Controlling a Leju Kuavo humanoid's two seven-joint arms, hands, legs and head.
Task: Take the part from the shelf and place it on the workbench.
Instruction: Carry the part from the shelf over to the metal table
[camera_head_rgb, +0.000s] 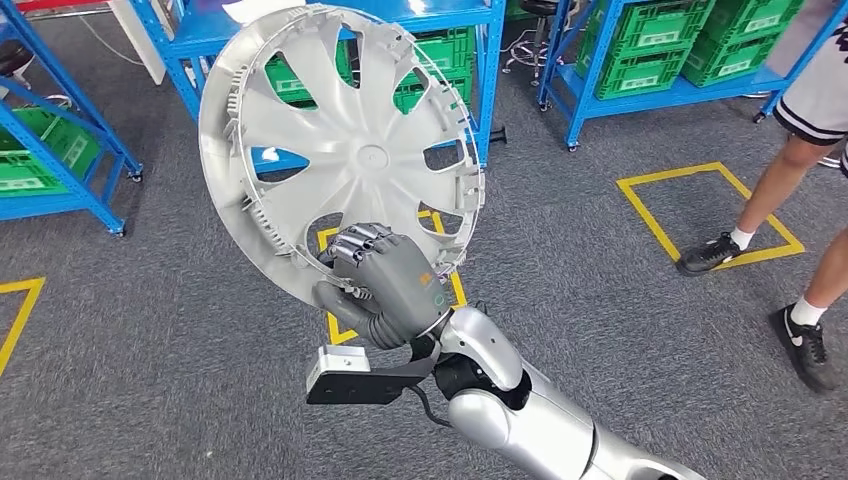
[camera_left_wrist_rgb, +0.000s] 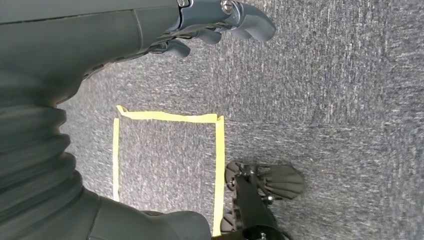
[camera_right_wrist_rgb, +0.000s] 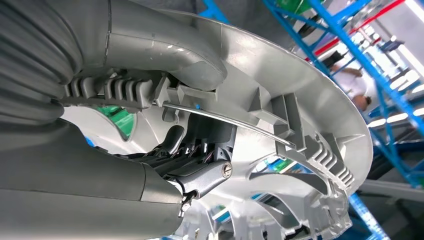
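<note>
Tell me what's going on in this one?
The robot's right hand grips a silver wheel cover by its rim, holding it up over grey carpet in front of blue shelving with green crates. Its left hand hangs over the floor, holding nothing. A person's legs stand nearby. The cover isn't set down yet.

The part (camera_head_rgb: 340, 150) looks like matt grey moulded plastic, ribbed at the rim. The floor (camera_head_rgb: 620, 300) is rough grey carpet. The shelves (camera_head_rgb: 480, 60) are glossy blue painted metal.
</note>
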